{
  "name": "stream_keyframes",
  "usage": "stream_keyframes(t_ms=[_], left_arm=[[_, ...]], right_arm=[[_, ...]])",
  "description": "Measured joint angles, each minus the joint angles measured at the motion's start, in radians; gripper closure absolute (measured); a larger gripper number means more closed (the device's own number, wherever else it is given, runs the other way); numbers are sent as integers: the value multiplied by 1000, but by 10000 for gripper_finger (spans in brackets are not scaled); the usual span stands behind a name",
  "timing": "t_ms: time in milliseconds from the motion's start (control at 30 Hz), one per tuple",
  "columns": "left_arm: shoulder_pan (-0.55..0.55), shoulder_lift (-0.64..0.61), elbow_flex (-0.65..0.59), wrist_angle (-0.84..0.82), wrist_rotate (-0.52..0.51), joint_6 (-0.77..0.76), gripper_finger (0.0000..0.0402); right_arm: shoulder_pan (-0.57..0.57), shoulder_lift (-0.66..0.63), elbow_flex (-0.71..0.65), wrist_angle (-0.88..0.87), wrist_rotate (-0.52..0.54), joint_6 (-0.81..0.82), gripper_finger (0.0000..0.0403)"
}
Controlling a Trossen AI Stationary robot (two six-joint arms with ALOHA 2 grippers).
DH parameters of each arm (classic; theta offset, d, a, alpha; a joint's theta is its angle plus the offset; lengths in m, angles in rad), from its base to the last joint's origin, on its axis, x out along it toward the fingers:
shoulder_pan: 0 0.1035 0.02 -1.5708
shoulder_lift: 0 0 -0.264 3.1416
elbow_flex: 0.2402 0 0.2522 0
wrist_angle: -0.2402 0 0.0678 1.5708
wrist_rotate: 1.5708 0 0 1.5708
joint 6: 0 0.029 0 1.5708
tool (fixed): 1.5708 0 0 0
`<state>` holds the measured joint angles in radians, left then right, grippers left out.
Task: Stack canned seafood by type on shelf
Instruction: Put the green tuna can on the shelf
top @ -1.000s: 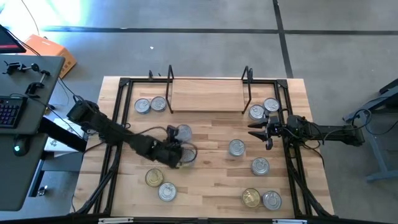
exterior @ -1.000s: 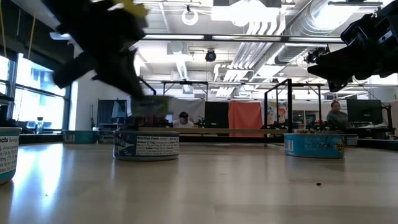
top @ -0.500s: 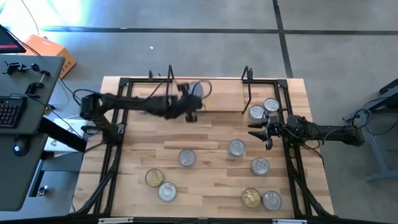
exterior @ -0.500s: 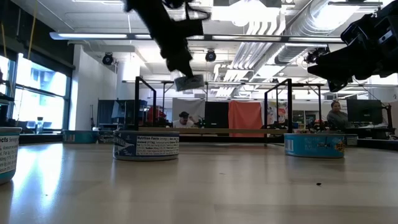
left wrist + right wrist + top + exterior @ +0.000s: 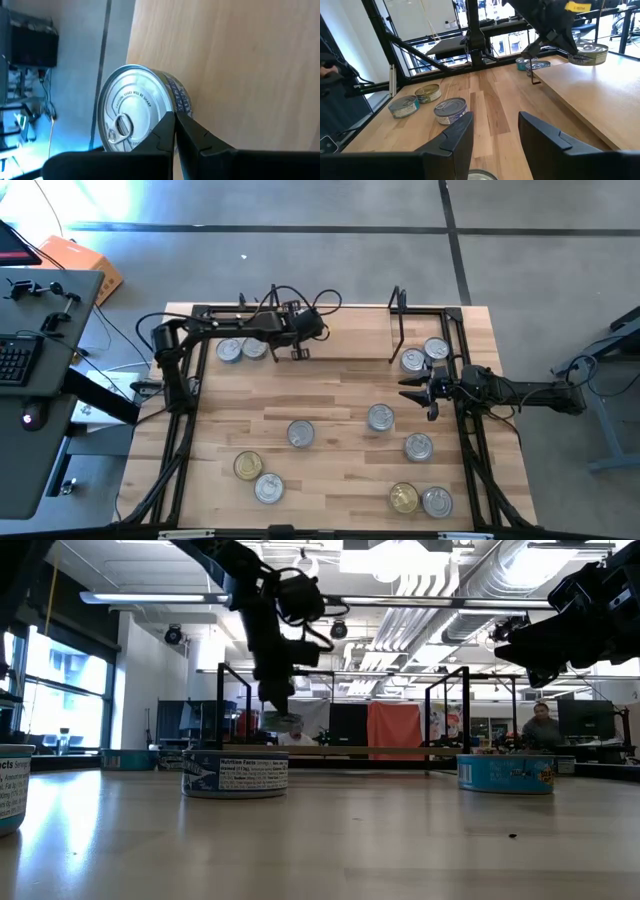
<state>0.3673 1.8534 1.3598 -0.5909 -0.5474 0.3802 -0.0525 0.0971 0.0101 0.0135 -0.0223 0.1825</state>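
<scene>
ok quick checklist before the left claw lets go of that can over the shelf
1. Grip: left claw shut on the can at its rim: ok.
2. Can over the shelf, near its left end: ok.
3. Can resting on the shelf: not ok; the low view shows it hanging above.
4. Shelf bare beneath the can: ok.
5. Can level: cannot tell.
6. Right claw out of the way: ok; open, empty, at the table's right side.

One can (image 5: 297,337) above the shelf's (image 5: 350,340) left end, others scattered in front
</scene>
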Motion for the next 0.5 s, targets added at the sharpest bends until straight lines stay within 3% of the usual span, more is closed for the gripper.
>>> stream_keyframes(t_ms=[500], left_arm=[[71,-1,0,-41,103,-11,399]], right_arm=[[0,0,0,0,0,0,256]])
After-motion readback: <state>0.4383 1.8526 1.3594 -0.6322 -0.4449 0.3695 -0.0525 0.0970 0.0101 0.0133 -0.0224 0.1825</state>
